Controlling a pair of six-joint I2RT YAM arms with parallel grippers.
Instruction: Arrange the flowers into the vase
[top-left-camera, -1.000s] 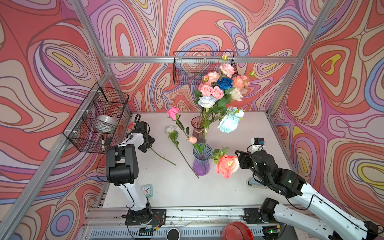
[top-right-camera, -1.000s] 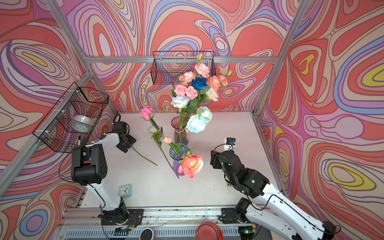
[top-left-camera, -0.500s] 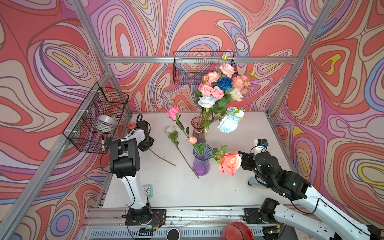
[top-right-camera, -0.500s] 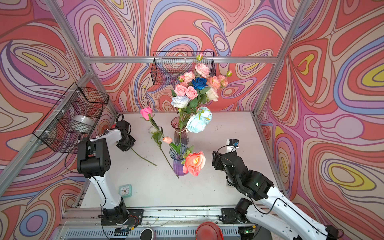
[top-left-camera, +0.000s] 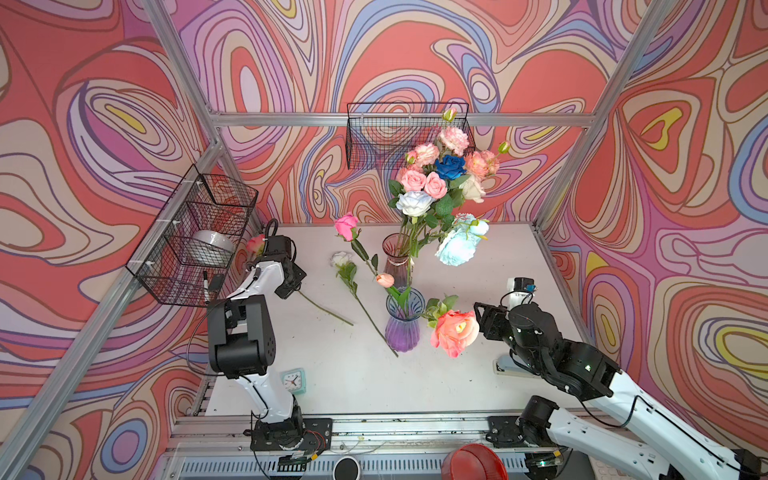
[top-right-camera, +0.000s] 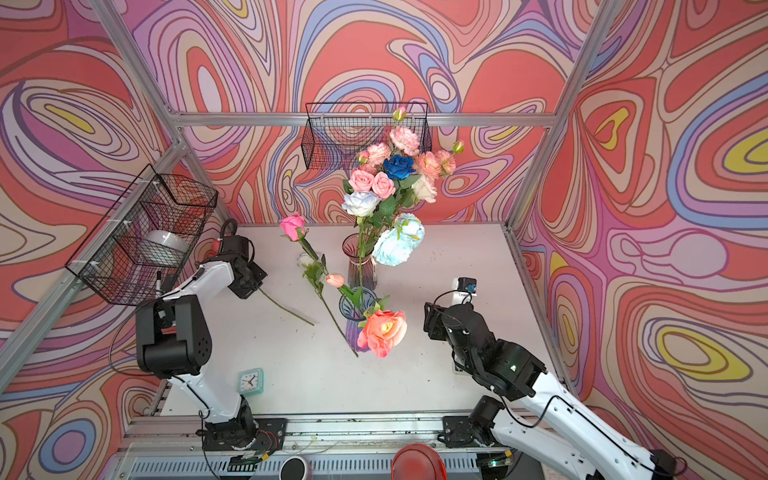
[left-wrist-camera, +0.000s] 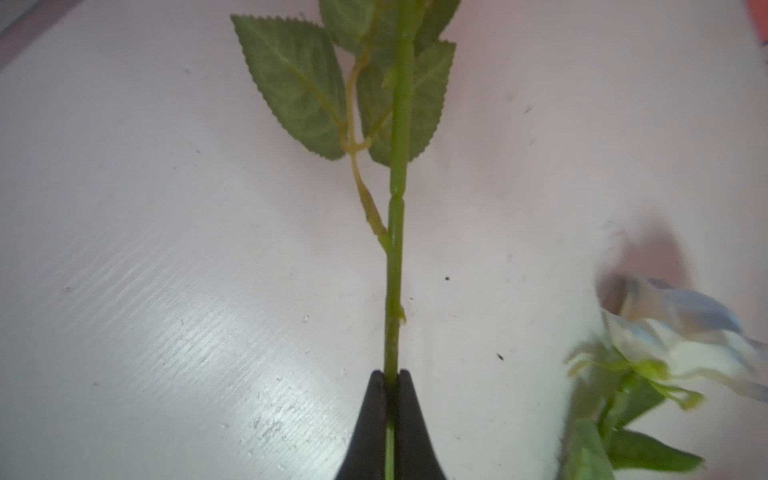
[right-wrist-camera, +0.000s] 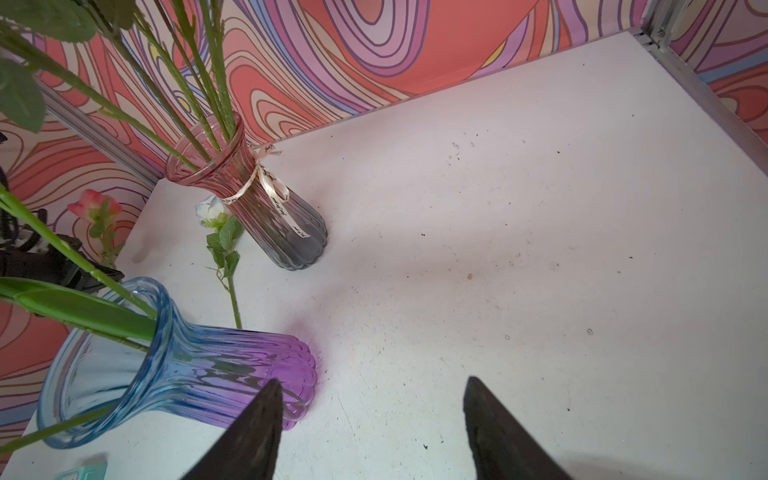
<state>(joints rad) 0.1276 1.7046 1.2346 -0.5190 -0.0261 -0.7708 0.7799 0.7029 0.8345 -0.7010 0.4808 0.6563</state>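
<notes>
Left gripper (left-wrist-camera: 390, 385) is clamped on a green stem (left-wrist-camera: 395, 249) down at the white table (left-wrist-camera: 145, 249) — black tips pinched together on either side of it, serrated leaves fanning out beyond. In both top views that stem lies flat across the left of the table, its bare end pointing toward the middle, and a peach bloom (top-left-camera: 255, 244) peeks out by the left wall just behind the arm. A white rose (left-wrist-camera: 685, 345) lies on the table close beside the grip. Over to the right gripper (right-wrist-camera: 370, 399) — jaws spread wide, nothing between them, high over the table near the blue-and-purple vase (top-left-camera: 401, 328). That vase holds a big peach rose (top-left-camera: 455, 332) drooping over its rim toward the right arm, and a magenta rose (top-left-camera: 345, 224) leaning out to the left. Behind it the pink-and-grey vase (top-left-camera: 397, 257) carries the tall bouquet (top-left-camera: 436, 183) in pink, white, pale blue and one deep blue.
</notes>
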